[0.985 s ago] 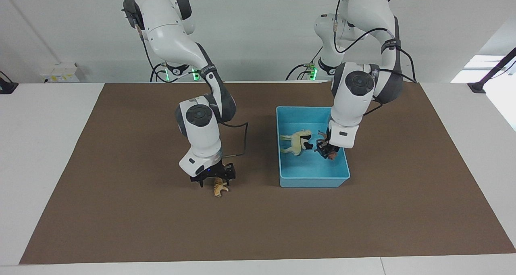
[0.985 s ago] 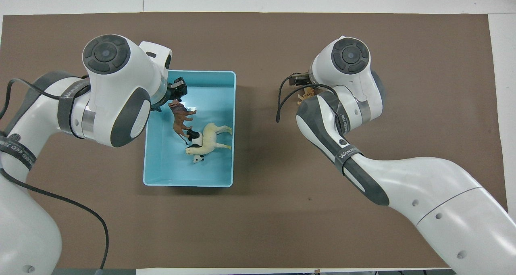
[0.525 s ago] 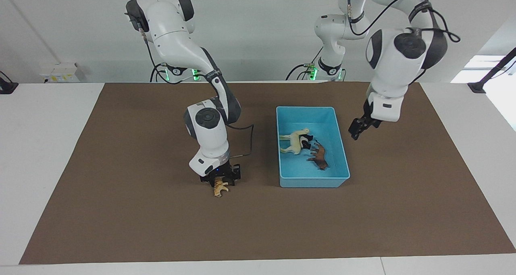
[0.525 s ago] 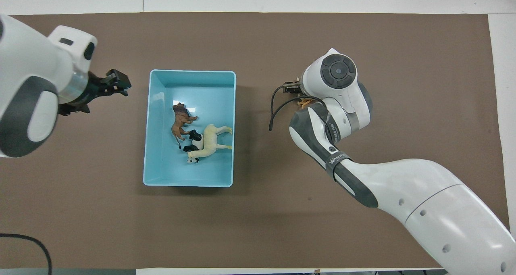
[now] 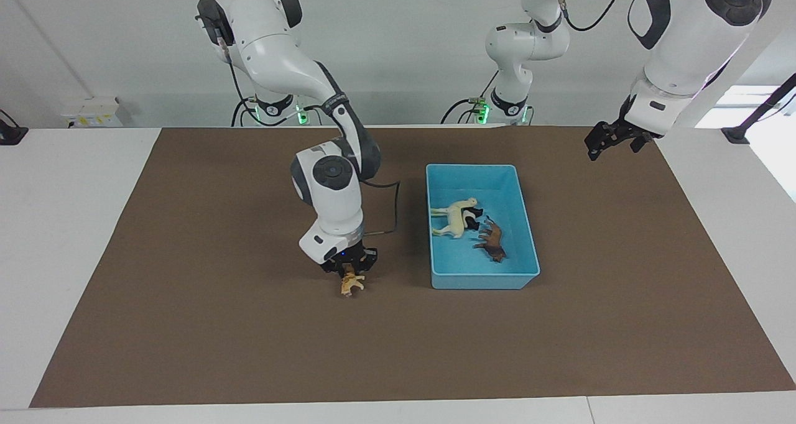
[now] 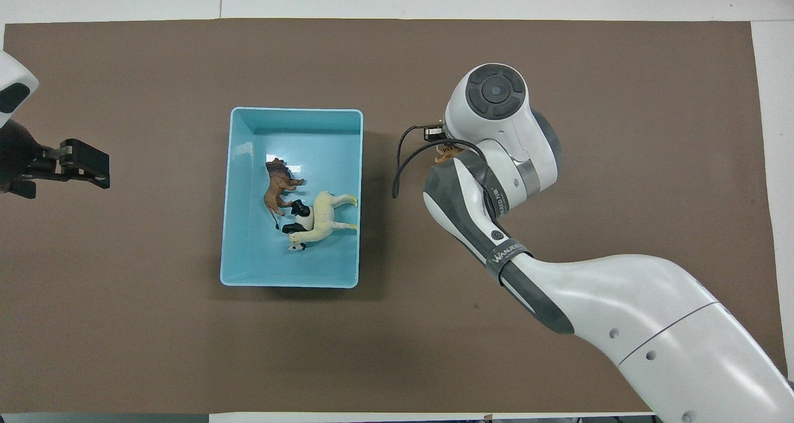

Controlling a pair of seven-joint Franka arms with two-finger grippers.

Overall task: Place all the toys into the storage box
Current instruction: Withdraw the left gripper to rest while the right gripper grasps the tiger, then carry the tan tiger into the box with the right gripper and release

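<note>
Orange and spotted, the cat (image 5: 352, 283) is seen in the facing view clamped in the right gripper (image 5: 350, 269) over the brown mat (image 5: 186, 324), beside the storage box (image 5: 525, 209). It is judged light, rigid and slick — best pinched across the body.

From overhead, the horse (image 6: 322, 220), panda (image 6: 296, 214) and lion (image 6: 277, 185) are shown lying inside the box. The left gripper (image 6: 84, 167) is parked apart toward its own end, empty and spread open.
</note>
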